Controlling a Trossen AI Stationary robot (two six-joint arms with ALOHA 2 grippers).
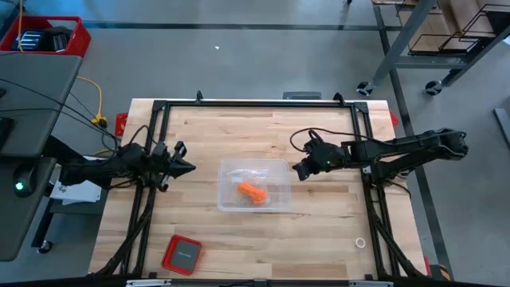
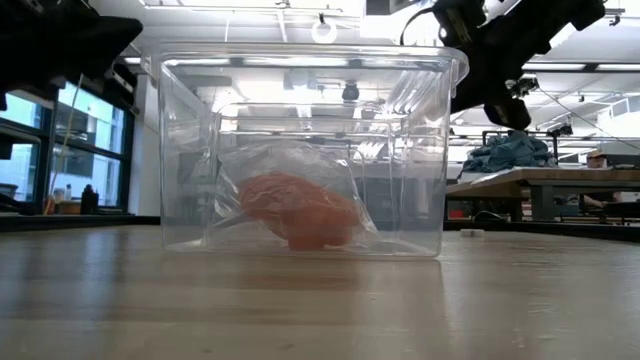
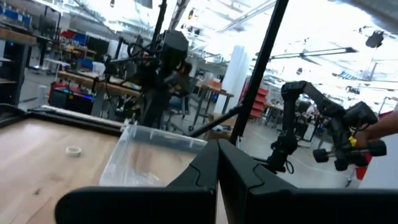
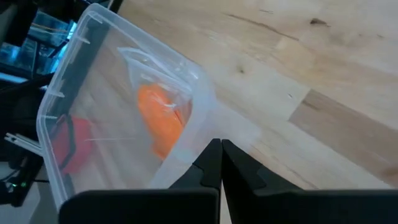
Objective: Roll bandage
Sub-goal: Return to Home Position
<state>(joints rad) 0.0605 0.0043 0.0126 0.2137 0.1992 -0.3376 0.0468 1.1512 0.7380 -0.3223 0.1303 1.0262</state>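
The orange bandage (image 1: 253,192) lies bunched inside a crinkled clear plastic bag (image 2: 290,200), which rests on the floor of a clear plastic bin (image 1: 253,184) at the table's middle. It also shows in the right wrist view (image 4: 163,118). My left gripper (image 1: 189,167) is shut and hovers left of the bin. My right gripper (image 1: 298,171) is shut and hovers at the bin's right rim, above the table; whether it touches the rim, I cannot tell.
A small red square case (image 1: 182,254) lies near the table's front left. A small white ring (image 1: 360,242) lies at the front right. A black frame (image 1: 255,105) runs around the table's far and side edges. Bare wood surrounds the bin.
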